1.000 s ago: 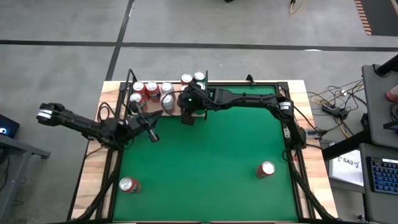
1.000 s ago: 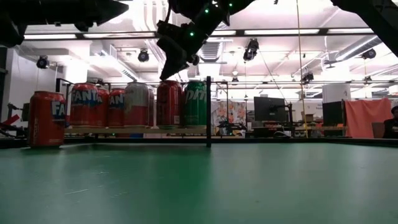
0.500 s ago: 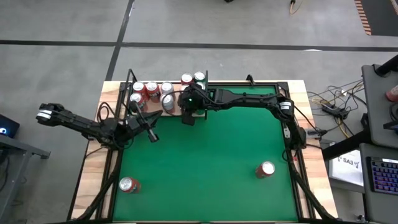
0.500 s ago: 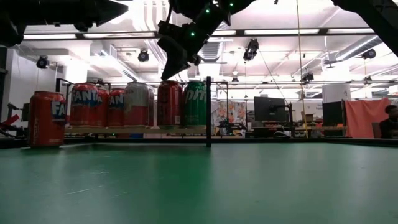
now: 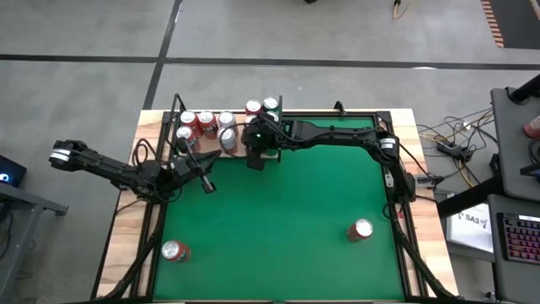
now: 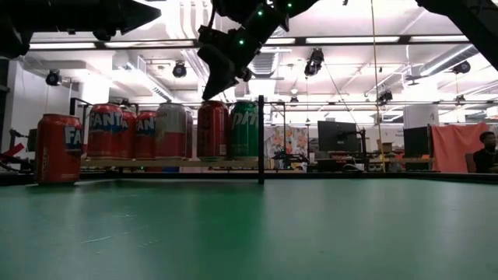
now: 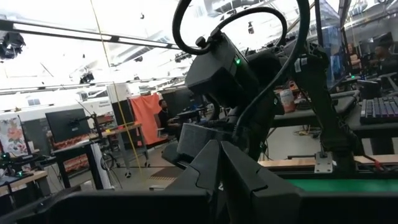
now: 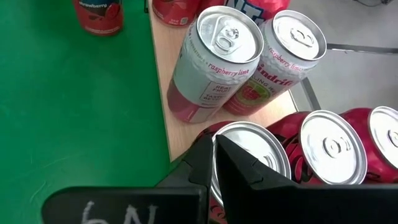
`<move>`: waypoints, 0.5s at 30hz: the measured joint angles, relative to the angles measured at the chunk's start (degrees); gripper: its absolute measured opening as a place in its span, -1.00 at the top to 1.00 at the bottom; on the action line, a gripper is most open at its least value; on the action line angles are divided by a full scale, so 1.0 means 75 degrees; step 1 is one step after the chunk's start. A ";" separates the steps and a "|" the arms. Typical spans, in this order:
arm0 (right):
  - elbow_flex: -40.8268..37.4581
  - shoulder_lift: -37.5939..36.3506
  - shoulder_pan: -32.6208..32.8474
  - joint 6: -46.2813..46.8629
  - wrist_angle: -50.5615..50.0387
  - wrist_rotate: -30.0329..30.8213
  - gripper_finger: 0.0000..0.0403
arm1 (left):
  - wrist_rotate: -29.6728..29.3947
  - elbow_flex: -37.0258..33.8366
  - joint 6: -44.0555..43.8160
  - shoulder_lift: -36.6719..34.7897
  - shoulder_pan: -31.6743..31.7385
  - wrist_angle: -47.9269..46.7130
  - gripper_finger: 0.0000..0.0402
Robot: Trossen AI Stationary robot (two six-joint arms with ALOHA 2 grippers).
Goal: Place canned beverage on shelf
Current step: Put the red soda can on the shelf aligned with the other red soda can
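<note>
the right end effector point(image 5: 256, 159) hung above the front edge of the shelf point(image 5: 238, 154), its fingers pressed together and gripping nothing. in the right wrist view it looked down at a slant past its closed fingers point(image 8: 233, 163) onto the silver top of a can point(image 8: 252, 149) standing on the pale wood, which suggested the can below had been set there and the arm was above it only to clear the tops. the cans on the shelf point(image 6: 171, 131) stood upright and packed close, touching or nearly so, likely so that more could fit between the black upright rods point(image 6: 261, 140).

the left end effector point(image 5: 205, 181) was also closed and empty, waiting over the green desk point(image 5: 278, 219) just in front of the shelf's left part, clear of the right arm.

two cans were not yet shelved: one red can point(image 5: 175, 251) stood near the desk's front left corner, another red can point(image 5: 361, 230) near the front right, well apart from each other and from the shelf. each sat nearer one arm, so either could plausibly be fetched next; which one could not be told. a reach into the shelf would risk knocking the tight row.
</note>
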 joint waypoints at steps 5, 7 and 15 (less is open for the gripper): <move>-0.0009 -0.0094 0.0012 -0.0012 -0.0003 0.0015 0.94 | 0.0000 0.0000 -0.0001 0.0000 0.0000 -0.0003 1.00; -0.0009 -0.0139 0.0015 -0.0036 0.0006 0.0017 0.94 | 0.0000 0.0000 -0.0003 0.0000 0.0000 -0.0006 1.00; -0.0009 -0.0392 0.0145 0.0006 0.0052 0.0015 0.94 | 0.0003 0.0000 -0.0247 0.0000 0.0000 -0.0108 1.00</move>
